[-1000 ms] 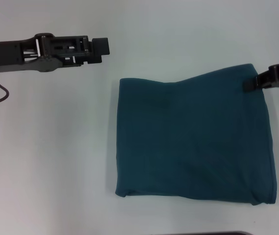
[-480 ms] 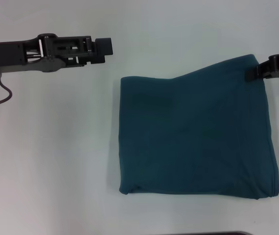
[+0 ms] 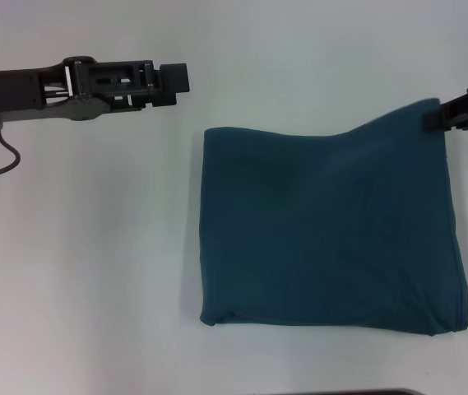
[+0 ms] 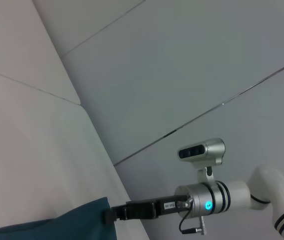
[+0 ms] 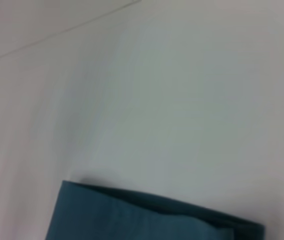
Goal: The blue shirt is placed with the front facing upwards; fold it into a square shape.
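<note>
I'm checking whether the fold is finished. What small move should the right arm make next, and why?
Probably let go and draw back. The blue shirt already lies folded, roughly square, but the right gripper holds its far right corner pulled outward into a peak. The left gripper hovers clear of the cloth.

Lab-like test room: bare white table (image 3: 94, 271), plain grey panelled walls (image 4: 191, 65), nothing domestic.

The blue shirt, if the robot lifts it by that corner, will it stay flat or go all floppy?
Probably floppy: the blue shirt is soft folded cloth, and its far corner by the right gripper already rises in a drooping curve. It likely weighs little. The folds might slide apart, since nothing pins them.
</note>
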Motion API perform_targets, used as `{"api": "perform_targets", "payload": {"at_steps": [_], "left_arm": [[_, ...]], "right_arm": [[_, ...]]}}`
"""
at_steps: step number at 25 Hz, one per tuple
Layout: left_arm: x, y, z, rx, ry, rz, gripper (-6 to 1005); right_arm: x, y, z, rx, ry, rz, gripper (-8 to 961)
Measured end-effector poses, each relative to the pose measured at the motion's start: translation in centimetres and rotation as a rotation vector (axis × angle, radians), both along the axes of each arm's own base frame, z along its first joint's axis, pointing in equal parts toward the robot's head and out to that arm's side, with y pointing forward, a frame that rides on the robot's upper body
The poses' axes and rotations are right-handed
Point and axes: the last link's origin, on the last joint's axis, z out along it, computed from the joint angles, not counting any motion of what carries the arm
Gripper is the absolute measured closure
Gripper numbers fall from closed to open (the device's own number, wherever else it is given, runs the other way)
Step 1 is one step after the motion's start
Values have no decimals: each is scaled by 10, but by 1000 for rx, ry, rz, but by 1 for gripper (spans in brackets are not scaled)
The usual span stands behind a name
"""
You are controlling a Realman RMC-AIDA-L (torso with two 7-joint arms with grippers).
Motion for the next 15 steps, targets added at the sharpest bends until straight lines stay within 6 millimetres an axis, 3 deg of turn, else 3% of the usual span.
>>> {"api": "perform_targets", "payload": {"at_steps": [3,9,14,15], "left_arm": [[0,0,0,1,0,-1,412],[-2,-1,1,9,-3,4,412],[-2,-1,1,10,-4,2,413],[-1,-1,1,10,-4,1,413]], "right_arm": [[3,2,10,19,-16,-10,807],[-3,0,24,24,32,-5,580],[-23,-12,14,-69,137,77,397],[-25,-13,9,-79,146,85,397]]}}
